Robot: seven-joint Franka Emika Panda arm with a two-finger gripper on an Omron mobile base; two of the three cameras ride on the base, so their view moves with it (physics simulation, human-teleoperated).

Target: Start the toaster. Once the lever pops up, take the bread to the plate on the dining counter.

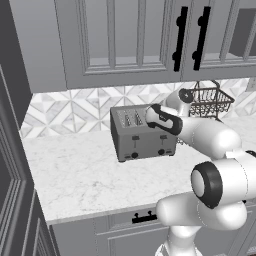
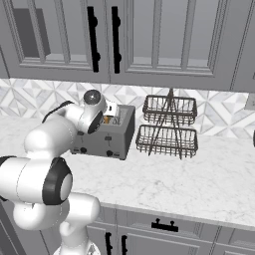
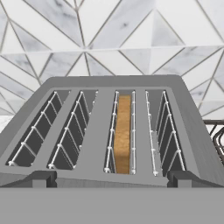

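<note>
Hovering over the toaster, jaws spread wide and empty.
The boxy brushed-grey toaster [image 3: 113, 127] sits on the veined marble worktop [image 1: 75, 170] against the tiled backsplash, and the bread [image 3: 124, 133], tan with a darker crust, stands upright in its third slot from the left. Looks like the start step: next, the gripper [image 3: 112, 179] must reach a small black lever [image 1: 135, 138] on the front face and press it down.

even, bright rendered light; soft shadows, no glare, sharp.

bread [image 3: 124, 135] sunk in slot, toaster [image 1: 142, 134] part-hidden
</note>
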